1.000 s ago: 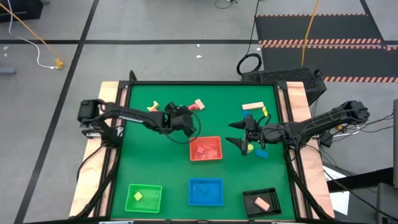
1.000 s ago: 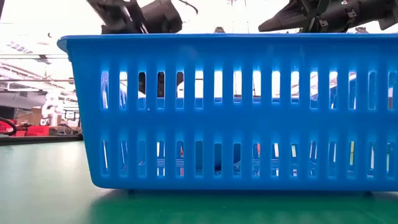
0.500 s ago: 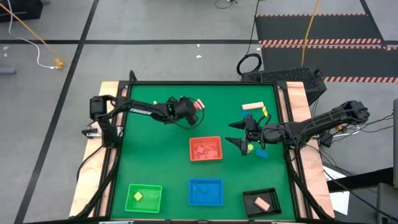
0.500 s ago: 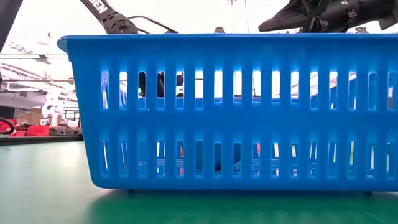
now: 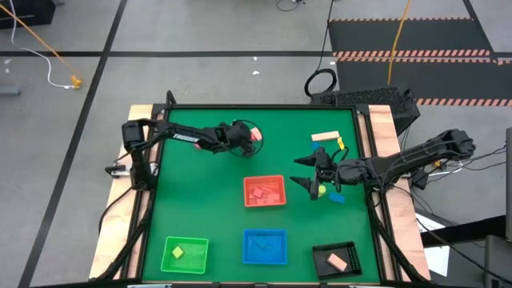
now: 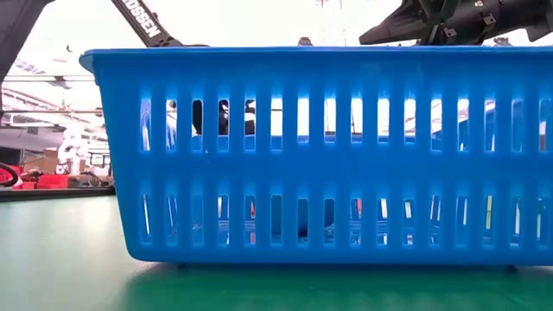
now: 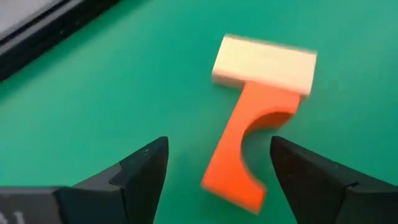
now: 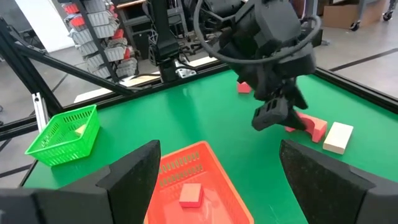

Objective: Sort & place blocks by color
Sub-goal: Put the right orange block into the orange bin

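Closest to the low camera it's just the blue tray [image 6: 320, 155] filling the frame. From above, the near edge of the table has the green tray [image 5: 185, 254] with a yellow block [image 5: 177, 252] in it, the blue tray, and the black tray [image 5: 336, 258] with a tan block [image 5: 338, 261].

A bit further in, the red tray [image 5: 265, 192] holds a red block [image 5: 259, 193]. Just to its right the right gripper [image 5: 305, 172] hangs above the mat with its fingers spread and nothing in them, over a yellow-green block [image 5: 322, 190] and a blue block [image 5: 337, 196]. It hasn't budged over the last second.

What changed: the left gripper [image 5: 253, 139] was sitting just above the red tray a second ago, and now the arm has stretched out toward the far side. Its fingers are spread wide, empty, straddling a red arch [image 7: 244, 149] that lies flat on the mat with a tan bar [image 7: 264, 63] touching its far end. The pair isn't gripped, the fingers are apart from it on both sides.

Far right of the mat there's another tan bar [image 5: 324, 137] with a small yellow piece [image 5: 340, 144] next to it.

Writing: part of a white brand name on the left arm in the low view, reads "OSSEN" as far as I can make out.
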Robot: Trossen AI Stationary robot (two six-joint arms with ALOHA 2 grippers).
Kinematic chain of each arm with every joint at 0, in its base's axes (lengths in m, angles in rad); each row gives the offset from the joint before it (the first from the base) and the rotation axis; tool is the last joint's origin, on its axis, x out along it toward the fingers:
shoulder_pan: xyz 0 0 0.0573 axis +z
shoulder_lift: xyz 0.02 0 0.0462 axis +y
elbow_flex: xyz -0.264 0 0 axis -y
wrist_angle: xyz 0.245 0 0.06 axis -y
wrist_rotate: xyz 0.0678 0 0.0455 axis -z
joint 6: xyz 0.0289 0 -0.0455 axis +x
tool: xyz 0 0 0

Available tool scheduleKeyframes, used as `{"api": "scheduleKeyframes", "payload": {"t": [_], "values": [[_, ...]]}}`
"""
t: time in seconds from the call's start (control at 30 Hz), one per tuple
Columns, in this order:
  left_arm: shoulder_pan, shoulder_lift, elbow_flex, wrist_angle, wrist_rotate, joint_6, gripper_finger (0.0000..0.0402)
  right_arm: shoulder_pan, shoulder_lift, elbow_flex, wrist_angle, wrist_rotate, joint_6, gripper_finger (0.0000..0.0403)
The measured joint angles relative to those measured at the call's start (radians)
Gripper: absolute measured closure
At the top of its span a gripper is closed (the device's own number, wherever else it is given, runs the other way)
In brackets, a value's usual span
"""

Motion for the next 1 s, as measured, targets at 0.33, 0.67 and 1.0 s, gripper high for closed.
{"api": "scheduleKeyframes", "payload": {"t": [0.33,0.67,1.0], "values": [[0.010,0.035,-0.001,0.011,0.057,0.036,0.0261,0.000,0.000,0.000,-0.003,0.000,0.000,0.0085],[-0.026,0.000,-0.004,0.024,0.053,0.036,0.0288,0.000,0.000,0.000,-0.003,0.000,0.000,0.0085],[-0.190,-0.159,-0.003,0.014,0.004,0.063,0.0288,0.000,0.000,0.000,-0.003,0.000,0.000,0.0085]]}}
